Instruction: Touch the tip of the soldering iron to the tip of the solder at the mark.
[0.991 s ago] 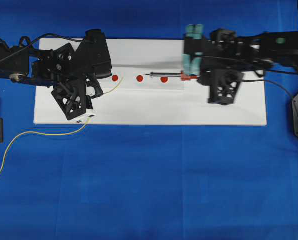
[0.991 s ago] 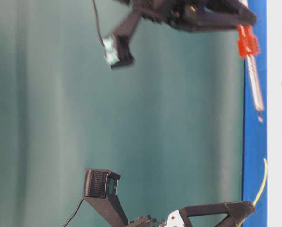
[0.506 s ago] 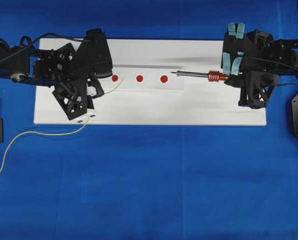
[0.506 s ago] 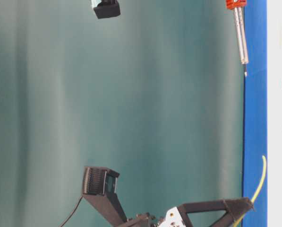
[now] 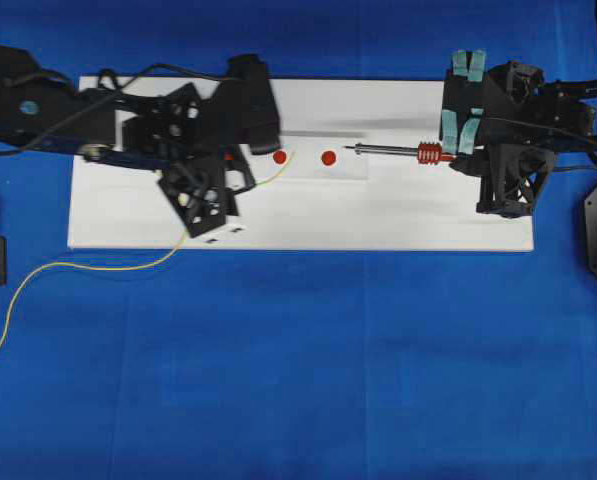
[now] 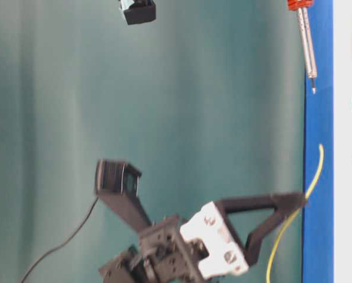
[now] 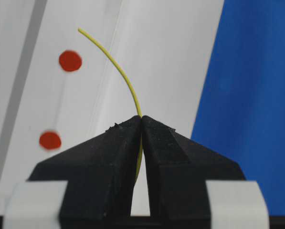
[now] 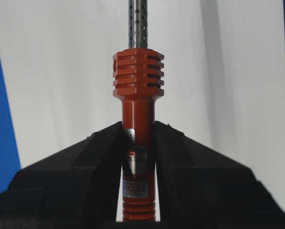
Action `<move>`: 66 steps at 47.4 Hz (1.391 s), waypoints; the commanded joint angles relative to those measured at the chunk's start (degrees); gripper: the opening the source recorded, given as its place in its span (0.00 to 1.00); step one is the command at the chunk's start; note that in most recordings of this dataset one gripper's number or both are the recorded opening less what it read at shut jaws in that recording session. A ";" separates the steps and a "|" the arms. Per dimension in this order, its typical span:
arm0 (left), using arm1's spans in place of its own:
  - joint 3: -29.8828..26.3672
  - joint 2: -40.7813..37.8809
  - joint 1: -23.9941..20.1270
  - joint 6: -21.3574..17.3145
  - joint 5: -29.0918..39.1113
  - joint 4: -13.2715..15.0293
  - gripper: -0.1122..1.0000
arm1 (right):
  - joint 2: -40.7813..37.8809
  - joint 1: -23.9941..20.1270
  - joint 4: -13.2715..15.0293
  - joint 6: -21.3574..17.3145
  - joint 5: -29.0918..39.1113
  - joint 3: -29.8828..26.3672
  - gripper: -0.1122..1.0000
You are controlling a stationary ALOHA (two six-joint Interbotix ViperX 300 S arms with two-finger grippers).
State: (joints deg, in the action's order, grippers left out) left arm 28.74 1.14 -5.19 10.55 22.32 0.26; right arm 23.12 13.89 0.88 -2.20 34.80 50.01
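Now, gap to close: my soldering iron [image 5: 393,150] lies level, its tip pointing at the solder [image 5: 278,170] tip, one red mark [image 5: 328,158] between them.
Claws: my right gripper [image 8: 138,131] is clamped on the iron's handle; my left gripper [image 7: 141,119] pinches the solder.
Nearer arm: left, beside the marks.
Count: one iron, one solder wire, two marks showing overhead.
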 commanded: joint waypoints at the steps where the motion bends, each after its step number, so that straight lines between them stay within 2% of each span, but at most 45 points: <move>1: -3.69 -1.67 0.18 -0.26 -0.35 -0.18 0.11 | 0.09 -0.09 0.18 -0.09 -0.35 -1.23 0.16; 8: -6.15 -5.27 -0.35 -0.35 -0.35 -0.09 0.11 | -0.09 -0.09 0.18 -0.09 -0.44 -1.14 0.16; 19: -7.12 -7.73 -0.70 -0.35 -1.41 -0.18 0.11 | -0.79 -0.09 0.18 -0.09 -0.53 -0.88 0.16; 66: -7.38 -10.20 -0.53 0.00 -3.08 -0.18 0.11 | -3.52 -0.09 0.26 -0.09 -1.85 -1.49 0.16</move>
State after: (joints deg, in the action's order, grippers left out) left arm 22.59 -9.93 -5.80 10.46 19.42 0.18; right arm 19.60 13.89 0.97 -2.20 33.40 50.01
